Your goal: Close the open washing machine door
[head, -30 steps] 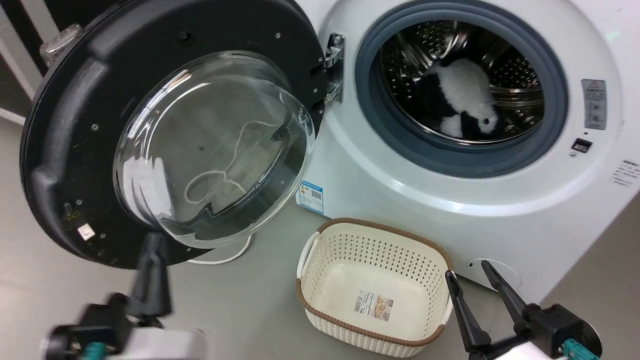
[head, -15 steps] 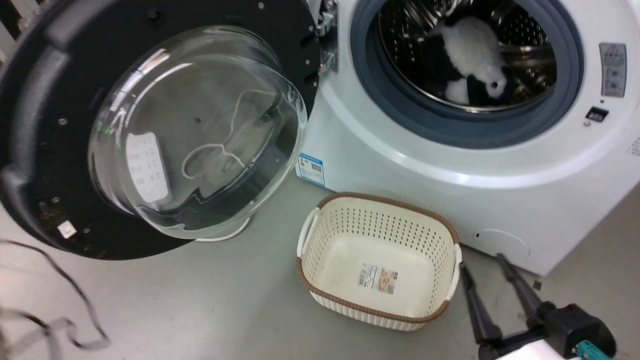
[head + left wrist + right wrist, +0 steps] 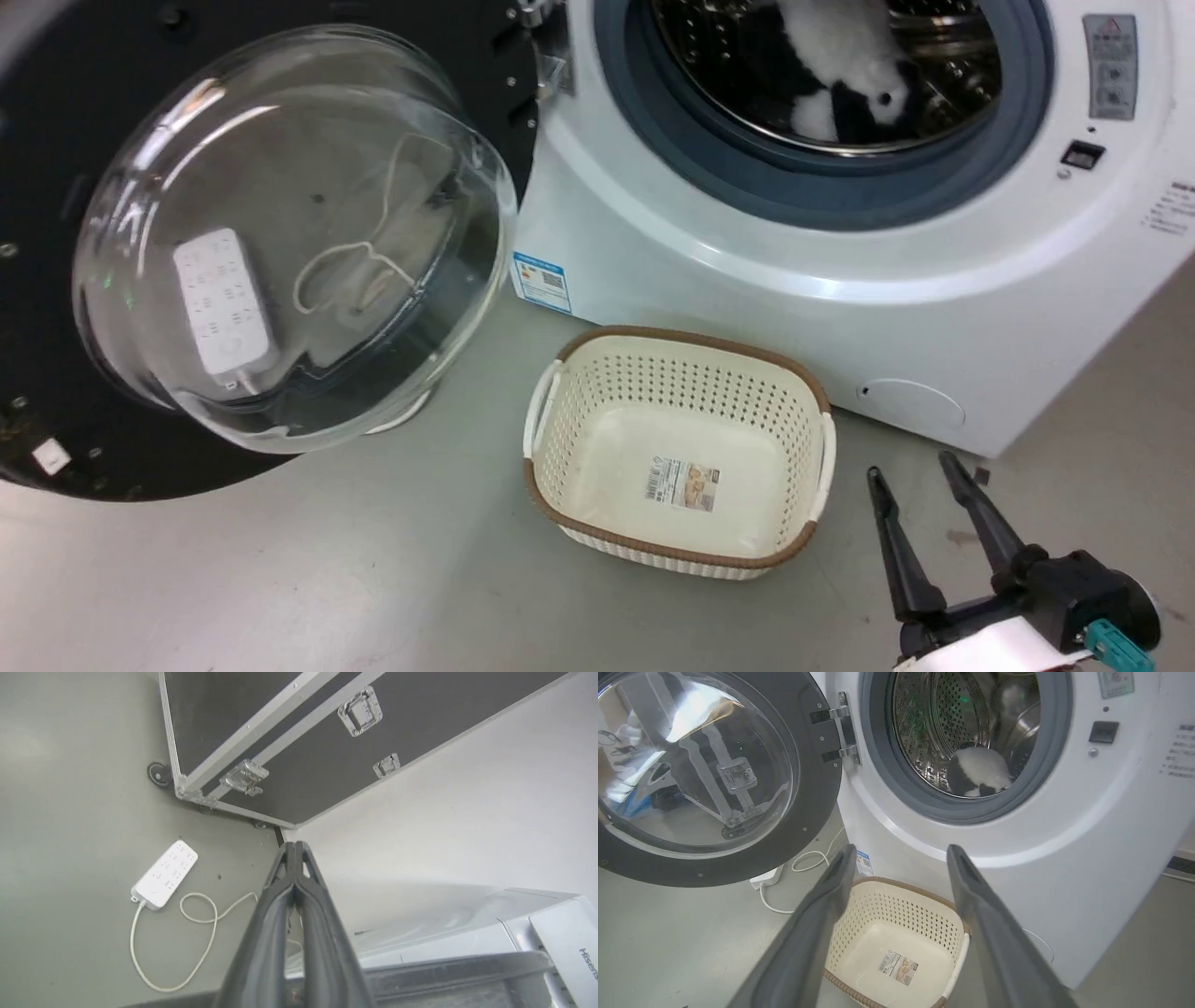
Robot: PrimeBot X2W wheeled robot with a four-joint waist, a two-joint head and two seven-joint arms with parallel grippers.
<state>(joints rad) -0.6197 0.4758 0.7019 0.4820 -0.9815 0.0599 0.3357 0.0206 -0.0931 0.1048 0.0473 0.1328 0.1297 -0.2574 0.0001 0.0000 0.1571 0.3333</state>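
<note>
While the washing machine door (image 3: 280, 233) hangs swung wide to the left of its opening, hinged at the opening's left edge, the closing is judged not yet under way. Washing machine (image 3: 709, 289): white, boxy, smooth enamel front, at the far right. Drum (image 3: 943, 84): perforated steel, ringed by a grey rubber seal (image 3: 822, 201), holding a black-and-white plush toy (image 3: 831, 56). Door: broad matt black rim, bulging clear glass bowl, glossy with reflections. Left hand (image 3: 294, 854): fingers clenched together on nothing, set at the door's outer side, above a dark edge that is probably the rim; contact cannot be told. Right hand (image 3: 910, 465): fingers spread, empty, low at the near right, beside the basket (image 3: 681, 392). Basket: cream perforated plastic, brown woven rim, empty, on the grey floor (image 3: 280, 579) in front of the machine. Beyond the door: white power strip (image 3: 164, 873) with looped cord, black metal-edged case (image 3: 289, 742). Next move, as judged: press the closed left fingers against the door's outer face and sweep it rightward around the hinge until it latches, clearing the basket.
</note>
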